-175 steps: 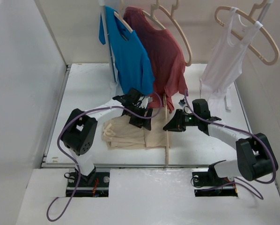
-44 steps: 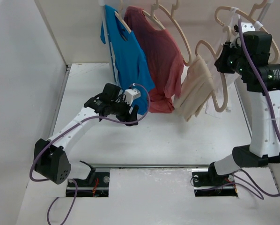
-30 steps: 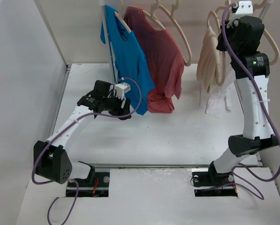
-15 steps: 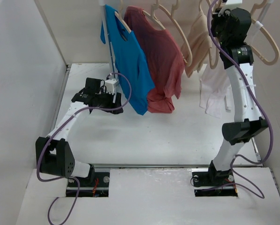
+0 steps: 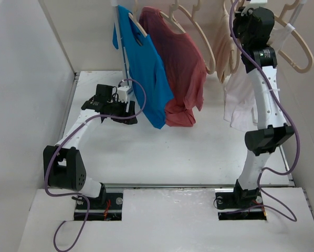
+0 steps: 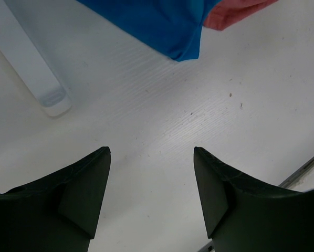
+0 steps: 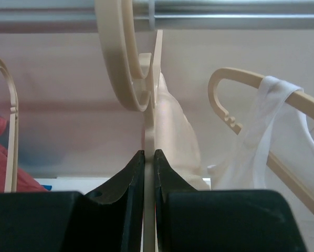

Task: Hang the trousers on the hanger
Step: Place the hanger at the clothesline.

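From above, the trousers [image 5: 222, 39] hang high, just beside the raised right hand [image 5: 240, 20]. In the left wrist view, the left hand [image 6: 152, 157] stands wide and empty over the table [image 6: 162, 105]. In the right wrist view, the right hand pinches the hanger [image 7: 150, 121], which is hooked on the rail [image 7: 225, 8].

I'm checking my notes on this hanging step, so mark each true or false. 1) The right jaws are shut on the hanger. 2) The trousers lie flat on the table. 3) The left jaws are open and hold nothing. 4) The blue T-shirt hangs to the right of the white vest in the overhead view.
1) The right gripper has its jaws shut on the hanger: true.
2) False. The trousers hang draped from the hanger, up by the rail, not on the table.
3) The left gripper has its jaws open over bare table, holding nothing: true.
4) False. The blue T-shirt hangs far to the left of the white vest, with the red T-shirt between them.
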Controlling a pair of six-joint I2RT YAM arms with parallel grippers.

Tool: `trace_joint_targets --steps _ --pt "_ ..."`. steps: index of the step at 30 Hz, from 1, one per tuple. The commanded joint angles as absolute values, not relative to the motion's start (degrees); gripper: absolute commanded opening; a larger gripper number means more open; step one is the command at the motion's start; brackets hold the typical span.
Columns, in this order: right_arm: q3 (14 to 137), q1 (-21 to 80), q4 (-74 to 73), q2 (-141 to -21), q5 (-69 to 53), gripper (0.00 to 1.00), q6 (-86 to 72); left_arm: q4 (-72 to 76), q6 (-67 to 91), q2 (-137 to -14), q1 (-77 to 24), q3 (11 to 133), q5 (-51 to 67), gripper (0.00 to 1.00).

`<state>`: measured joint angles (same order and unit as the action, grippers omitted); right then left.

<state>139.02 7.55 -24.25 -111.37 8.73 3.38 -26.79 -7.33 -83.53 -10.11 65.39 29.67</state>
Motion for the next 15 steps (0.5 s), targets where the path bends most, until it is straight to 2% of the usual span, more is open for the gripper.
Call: trace_joint_targets --steps 1,3,6,7,10,15 --pt "140.5 7.2 -18.7 -109.3 10.0 0.09 -0.3 -26.3 -6.9 -81.7 -9.8 67.3 30.1 0.61" --pt "136.4 7.2 -18.7 -106.0 9.3 0.33 -0.3 -26.3 -6.9 -81.0 -9.8 66.7 30.1 0.61" --pt "126.6 7.7 -15.3 -101.1 10.5 0.5 -0.8 -25.7 -6.9 -79.8 -9.8 65.5 30.1 0.61" --pt "124.6 7.7 -13.7 -98.5 11.4 0.58 -1.3 -25.7 -6.9 -79.8 -9.8 65.5 30.1 0.61" --pt "121.7 7.7 -15.7 -96.5 13.8 0.7 -1.8 -25.7 -6.9 -78.8 -9.8 65.0 30.6 0.61" --pt "118.7 7.2 -19.0 -93.6 13.0 0.79 -1.3 -25.7 -7.4 -76.6 -9.8 65.6 29.9 0.61"
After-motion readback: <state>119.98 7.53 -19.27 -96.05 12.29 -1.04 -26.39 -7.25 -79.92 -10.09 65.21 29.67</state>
